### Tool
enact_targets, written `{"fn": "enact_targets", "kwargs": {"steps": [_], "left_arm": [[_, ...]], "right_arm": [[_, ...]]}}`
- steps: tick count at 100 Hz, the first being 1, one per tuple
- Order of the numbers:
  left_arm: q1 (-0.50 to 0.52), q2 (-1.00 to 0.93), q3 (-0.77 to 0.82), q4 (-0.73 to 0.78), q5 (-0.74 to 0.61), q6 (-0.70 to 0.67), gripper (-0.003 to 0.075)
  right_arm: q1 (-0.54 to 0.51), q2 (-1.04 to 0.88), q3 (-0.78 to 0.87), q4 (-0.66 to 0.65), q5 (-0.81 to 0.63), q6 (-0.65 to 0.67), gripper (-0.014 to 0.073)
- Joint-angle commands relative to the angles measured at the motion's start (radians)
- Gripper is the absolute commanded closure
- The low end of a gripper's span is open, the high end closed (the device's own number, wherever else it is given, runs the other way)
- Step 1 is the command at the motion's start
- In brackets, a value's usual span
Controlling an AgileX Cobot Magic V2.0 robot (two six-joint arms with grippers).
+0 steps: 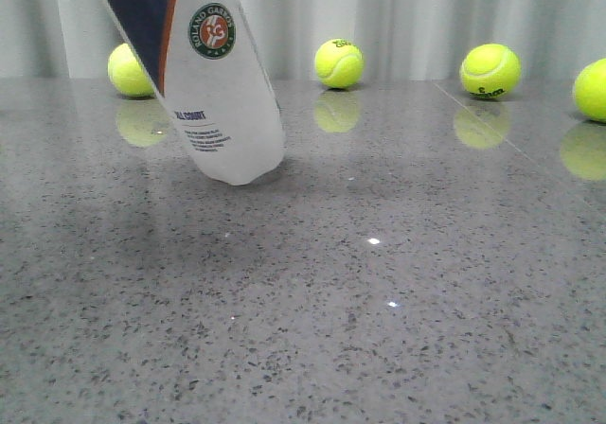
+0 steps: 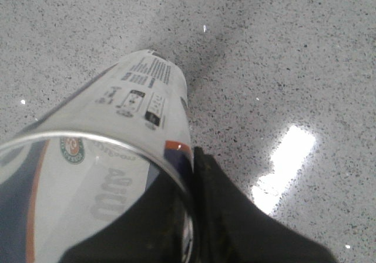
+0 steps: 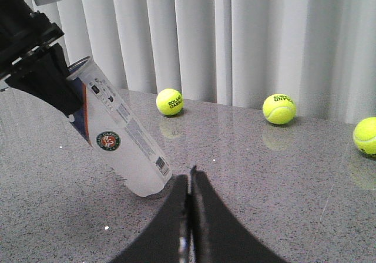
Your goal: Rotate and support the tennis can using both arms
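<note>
The tennis can (image 1: 213, 83) hangs tilted at the left of the front view, its top out of frame and its rounded lower end just above the grey table. It fills the left wrist view (image 2: 117, 134), where my left gripper (image 2: 191, 216) is shut on its open rim, one finger inside and one outside. The right wrist view shows the can (image 3: 120, 142) leaning, held at its upper end by my left gripper (image 3: 41, 69). My right gripper (image 3: 189, 184) is shut and empty, well above the height of the can's lower end.
Several yellow-green tennis balls lie along the back of the table before a white curtain: one (image 1: 128, 69) behind the can, one (image 1: 339, 62) in the middle, one (image 1: 490, 70) to the right, and one (image 1: 594, 90) at the right edge.
</note>
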Motion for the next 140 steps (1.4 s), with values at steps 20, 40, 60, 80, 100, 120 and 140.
{"fn": "enact_targets", "kwargs": {"steps": [20,40,60,80,100,120,140], "left_arm": [[-0.007,-0.007,-0.100,-0.031,0.019,-0.015,0.0596],[0.020,0.030,-0.146,-0.033,0.016,-0.015,0.0313],[0.045,0.096,-0.205,-0.054,0.018,-0.015,0.0248],[0.045,0.157,-0.276,-0.115,0.019,-0.015,0.0248],[0.045,0.175,-0.317,-0.121,0.015,-0.015,0.0248],[0.045,0.160,-0.325,-0.111,-0.090,-0.012,0.0293],[0.045,0.082,-0.313,-0.108,-0.301,-0.016,0.0621]], "right_arm": [[-0.001,0.009,-0.024,-0.006,-0.072,0.000,0.0654],[-0.001,0.009,-0.024,-0.006,-0.072,0.000,0.0654],[-0.001,0.009,-0.024,-0.006,-0.071,0.000,0.0654],[-0.001,0.009,-0.024,-0.006,-0.071,0.000,0.0654],[-0.001,0.009,-0.024,-0.006,-0.071,0.000,0.0654],[-0.001,0.009,-0.024,-0.006,-0.071,0.000,0.0654],[-0.001,0.009,-0.024,-0.006,-0.071,0.000,0.0654]]}}
